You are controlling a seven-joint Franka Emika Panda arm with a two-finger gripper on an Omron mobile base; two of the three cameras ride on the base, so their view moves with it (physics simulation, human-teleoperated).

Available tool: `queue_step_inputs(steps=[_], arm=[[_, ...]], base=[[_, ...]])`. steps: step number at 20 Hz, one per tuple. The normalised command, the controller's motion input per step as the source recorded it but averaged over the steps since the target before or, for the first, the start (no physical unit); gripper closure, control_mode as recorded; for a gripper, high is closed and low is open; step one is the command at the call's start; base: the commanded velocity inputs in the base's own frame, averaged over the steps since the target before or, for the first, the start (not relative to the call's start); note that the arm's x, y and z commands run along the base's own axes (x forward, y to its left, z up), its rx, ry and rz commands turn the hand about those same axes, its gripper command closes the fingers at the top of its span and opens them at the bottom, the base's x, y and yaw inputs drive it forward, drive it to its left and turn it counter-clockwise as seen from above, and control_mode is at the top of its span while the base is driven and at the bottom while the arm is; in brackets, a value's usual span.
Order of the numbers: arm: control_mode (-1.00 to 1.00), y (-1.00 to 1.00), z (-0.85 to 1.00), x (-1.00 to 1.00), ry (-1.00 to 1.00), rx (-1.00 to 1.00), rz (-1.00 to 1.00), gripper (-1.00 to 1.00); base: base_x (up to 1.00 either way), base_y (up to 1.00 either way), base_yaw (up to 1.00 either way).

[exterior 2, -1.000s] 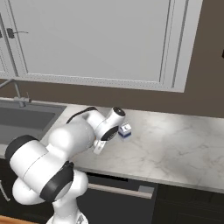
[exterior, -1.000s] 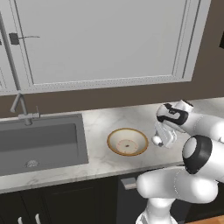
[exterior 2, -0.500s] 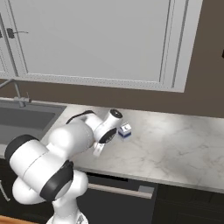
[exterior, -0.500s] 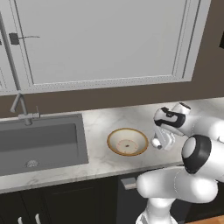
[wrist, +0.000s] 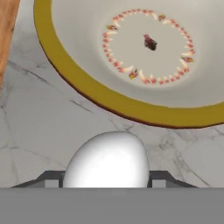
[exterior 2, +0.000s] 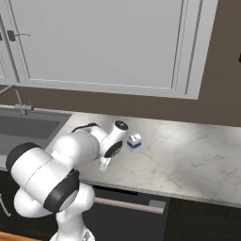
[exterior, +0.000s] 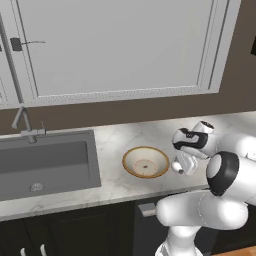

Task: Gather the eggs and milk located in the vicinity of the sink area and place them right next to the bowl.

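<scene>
A white egg (wrist: 107, 161) sits between my gripper's (wrist: 107, 180) two fingers, which are shut on it. The hand hangs low over the marble counter just right of the cream bowl (exterior: 146, 162) with its orange-brown rim (wrist: 109, 104). From the left base view the egg (exterior: 177, 167) shows under the gripper (exterior: 181, 166), close to the bowl's right edge. The milk (exterior 2: 134, 140), a small white and blue carton, stands on the counter just behind the hand. The sink (exterior: 45, 162) lies far to the left.
A tall thin faucet (exterior: 22, 117) rises behind the sink. Large white cabinet doors (exterior: 120, 45) hang over the counter. The marble counter (exterior 2: 188, 155) runs on to the right of the carton. Its front edge is near the hand.
The hand has sunk a little toward the counter beside the bowl, the egg still in its fingers. The bowl and the carton have stayed put.
</scene>
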Motion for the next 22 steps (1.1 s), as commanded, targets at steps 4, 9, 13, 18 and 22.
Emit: queue_step_inputs(steps=[4, 9, 13, 18, 22], arm=[[-1.0, 0.01, -0.04, 0.0, 0.0, -0.02, 0.0, 1.0], [-1.0, 0.1, 0.0, 0.0, -0.01, 0.0, 0.01, 1.0], [-1.0, 0.15, 0.0, 0.04, -0.01, 0.0, 0.0, 1.0], [-1.0, 0.03, -0.09, 0.0, 0.0, 0.0, 0.0, 1.0], [-1.0, 0.0, -0.11, 0.0, 0.0, 0.0, 0.0, 1.0]], base=[[0.0, 0.0, 0.0], [0.0, 0.0, 0.0], [0.0, 0.0, 0.0], [0.0, 0.0, 0.0], [0.0, 0.0, 0.0]])
